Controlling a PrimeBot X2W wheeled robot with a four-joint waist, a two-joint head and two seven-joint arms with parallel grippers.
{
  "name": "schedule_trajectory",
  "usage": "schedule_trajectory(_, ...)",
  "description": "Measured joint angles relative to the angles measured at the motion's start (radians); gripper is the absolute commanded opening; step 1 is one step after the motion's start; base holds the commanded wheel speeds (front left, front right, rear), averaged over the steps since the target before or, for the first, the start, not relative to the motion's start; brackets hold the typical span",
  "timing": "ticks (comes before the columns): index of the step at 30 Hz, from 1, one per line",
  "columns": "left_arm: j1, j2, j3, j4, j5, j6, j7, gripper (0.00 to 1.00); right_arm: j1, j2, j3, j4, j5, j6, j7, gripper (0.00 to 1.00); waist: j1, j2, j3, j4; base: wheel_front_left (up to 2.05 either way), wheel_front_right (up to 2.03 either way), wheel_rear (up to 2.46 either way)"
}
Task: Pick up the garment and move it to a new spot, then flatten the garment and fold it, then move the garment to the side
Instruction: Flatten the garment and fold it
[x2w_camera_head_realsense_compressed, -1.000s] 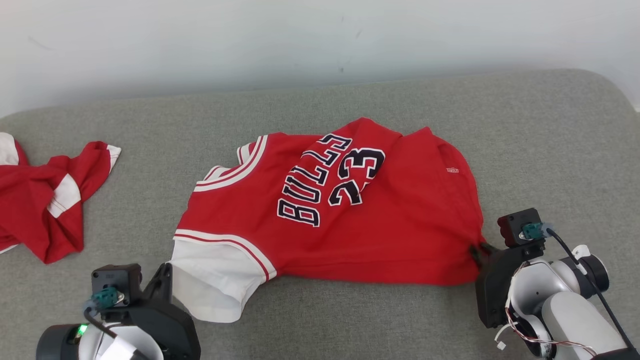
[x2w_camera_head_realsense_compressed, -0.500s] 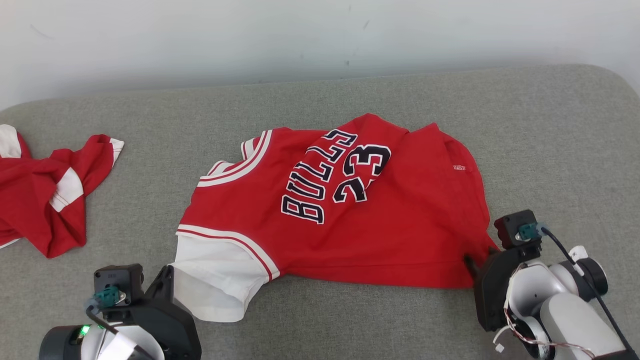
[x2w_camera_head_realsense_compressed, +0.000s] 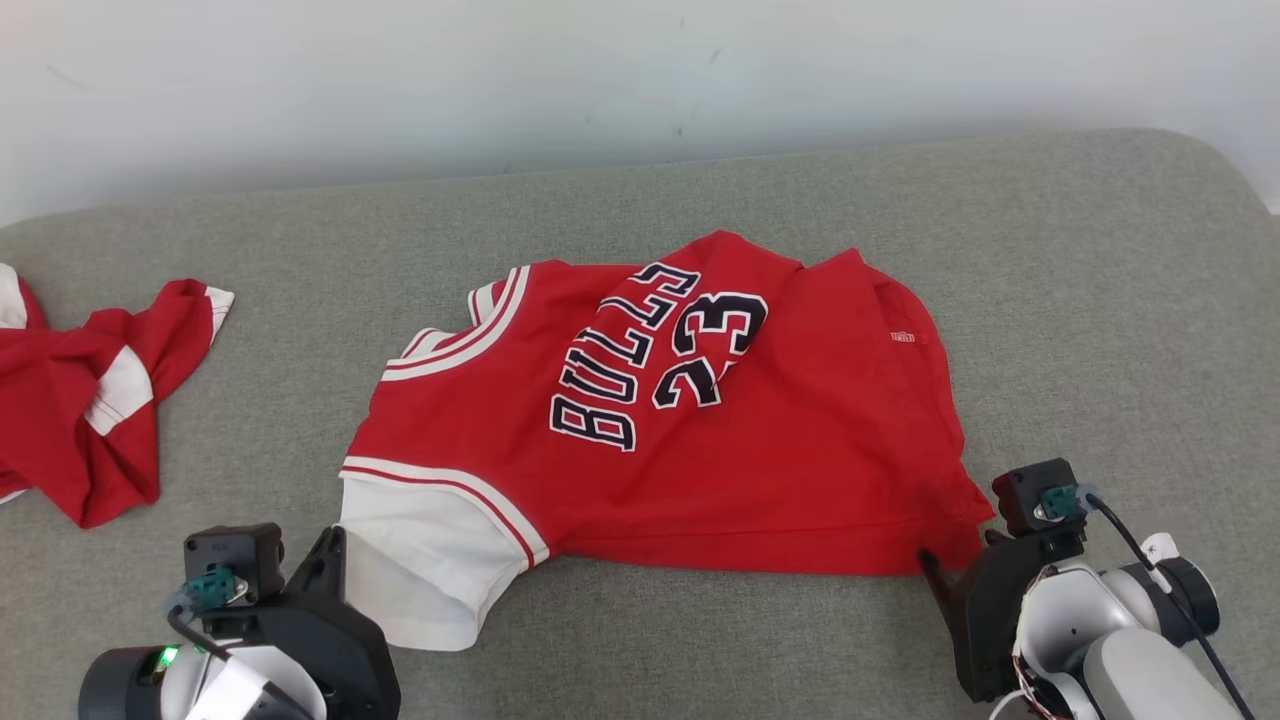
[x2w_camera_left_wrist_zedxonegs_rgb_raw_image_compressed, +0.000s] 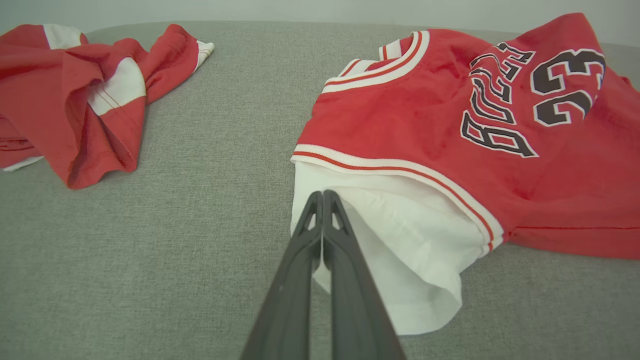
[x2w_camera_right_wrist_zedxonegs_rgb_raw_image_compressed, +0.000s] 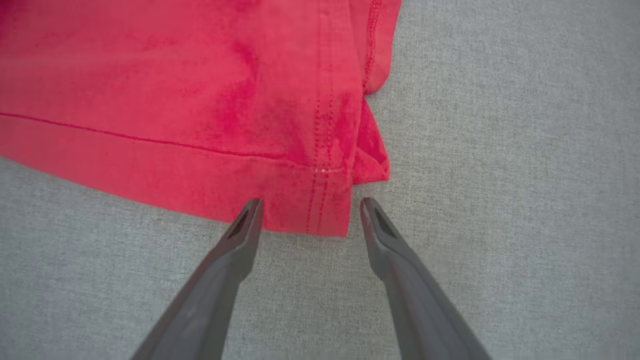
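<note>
Garment (x2w_camera_head_realsense_compressed: 800, 470) red, white-striped trim, white sleeve, black "BULLS 23"; cushion (x2w_camera_head_realsense_compressed: 1100, 280) grey.

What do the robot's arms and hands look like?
The left gripper and right gripper each have two long, dark grey, pointed fingers. Behind sit black boxes with teal plugs and rounded white forearms. The right has a black cable; the left, a green light.

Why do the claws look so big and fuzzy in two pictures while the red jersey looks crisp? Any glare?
Head view: soft, even light, no glare, lettering on the jersey crisp. Left wrist view: the wide lens enlarges the near left claw, blurred toward its base; faint shadow under the jersey's edge. Right wrist view: hem stitching sharp, the right claw going soft toward the bottom edge.
</note>
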Motion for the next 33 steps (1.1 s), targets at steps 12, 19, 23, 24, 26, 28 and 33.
schedule_trajectory(12, -0.002, -0.001, -0.002, 0.013, 0.0, -0.002, -0.009, 0.0, 0.002, 0.003, -0.018, -0.018, 0.001, -0.01, 0.007, 0.09, 0.0, 0.0, 0.01, 0.0, 0.0, 0.0, 0.0)
schedule_trajectory(19, -0.004, -0.001, -0.001, 0.018, -0.004, -0.002, -0.018, 0.0, -0.002, 0.004, -0.021, -0.028, 0.0, -0.017, 0.0, 0.0, 0.0001, 0.0, 0.008, 0.003, 0.0, 0.0, 0.0)
schedule_trajectory(23, -0.02, 0.0, 0.003, 0.017, -0.018, -0.002, -0.03, 0.0, -0.018, 0.005, -0.036, -0.051, -0.006, -0.018, -0.021, 0.0, 0.0, 0.0, 0.003, 0.004, 0.0, 0.0, 0.0)
schedule_trajectory(24, -0.021, 0.0, 0.005, 0.015, -0.018, -0.002, -0.038, 0.0, -0.02, 0.007, -0.044, -0.061, -0.006, -0.019, -0.03, 0.0, 0.0001, 0.0, 0.002, 0.004, 0.0, 0.0, 0.0)
schedule_trajectory(26, -0.021, 0.0, 0.007, 0.008, -0.018, -0.002, -0.045, 0.0, -0.022, 0.017, -0.06, -0.079, -0.005, -0.019, -0.045, 0.0, 0.0001, 0.0, -0.001, 0.004, 0.0, 0.0, 0.0)
schedule_trajectory(28, -0.022, 0.0, 0.008, 0.005, -0.018, -0.002, -0.045, 0.0, -0.023, 0.021, -0.066, -0.091, -0.002, -0.019, -0.05, 0.0, 0.0001, 0.0, -0.002, 0.004, 0.0, 0.0, 0.0)
schedule_trajectory(33, 0.0, -0.001, 0.007, -0.006, -0.034, -0.01, -0.042, 0.0, 0.009, 0.0, -0.057, -0.127, 0.006, -0.015, -0.042, 0.0, 0.0, 0.0, -0.012, 0.003, 0.0, 0.0, 0.0)
